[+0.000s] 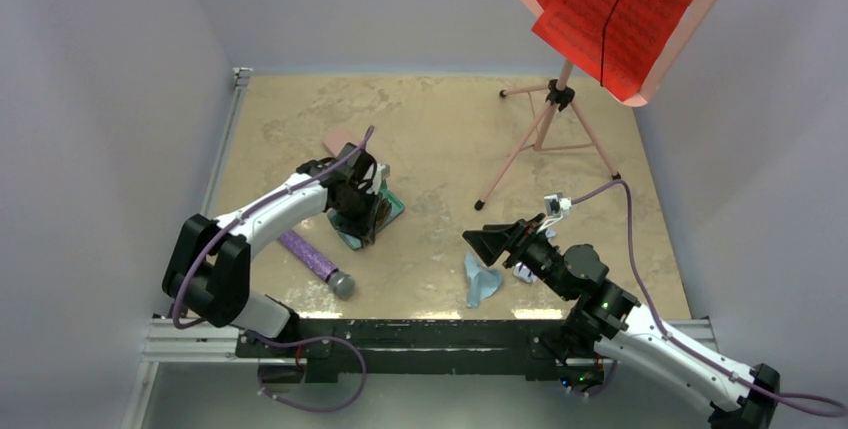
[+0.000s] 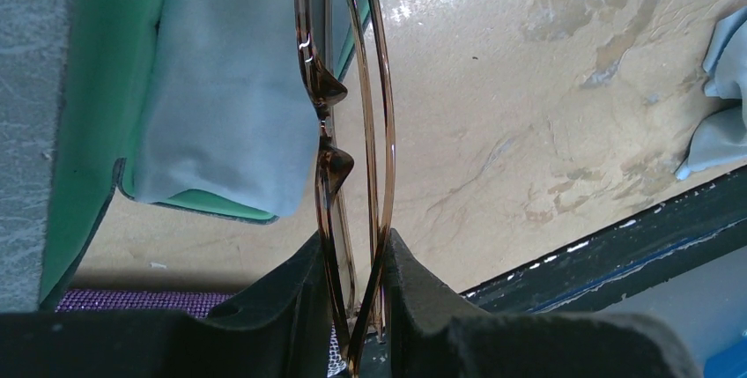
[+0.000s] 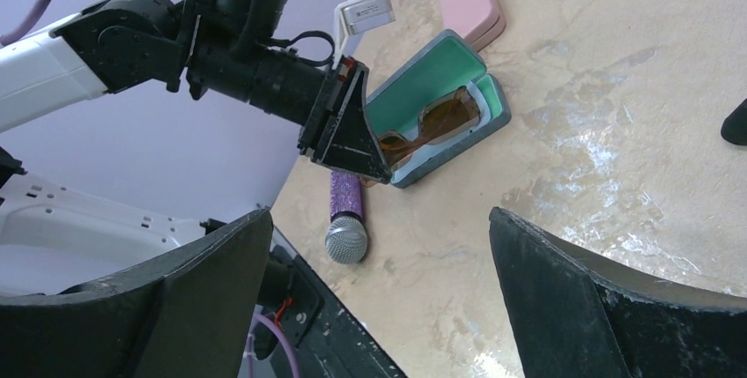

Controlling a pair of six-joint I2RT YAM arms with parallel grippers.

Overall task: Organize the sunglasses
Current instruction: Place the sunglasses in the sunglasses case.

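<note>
The brown-framed sunglasses (image 3: 432, 127) are held just over the open grey-blue case (image 3: 490, 85) with the green lining. My left gripper (image 2: 357, 250) is shut on their thin brown frame (image 2: 380, 114) at one end and stands right over the case (image 1: 392, 211). A light blue cloth (image 2: 229, 87) lies in the case. My right gripper (image 3: 379, 219) is open and empty, hovering above the table right of the case (image 1: 490, 242). A small white thing (image 1: 521, 271) shows beside my right wrist; I cannot tell whether it is the white sunglasses.
A shut pink case (image 1: 338, 139) lies behind the left gripper. A purple microphone (image 1: 315, 259) lies near the front left. A second light blue cloth (image 1: 480, 281) lies at the front. A music stand (image 1: 552, 124) with red sheets stands at the back right.
</note>
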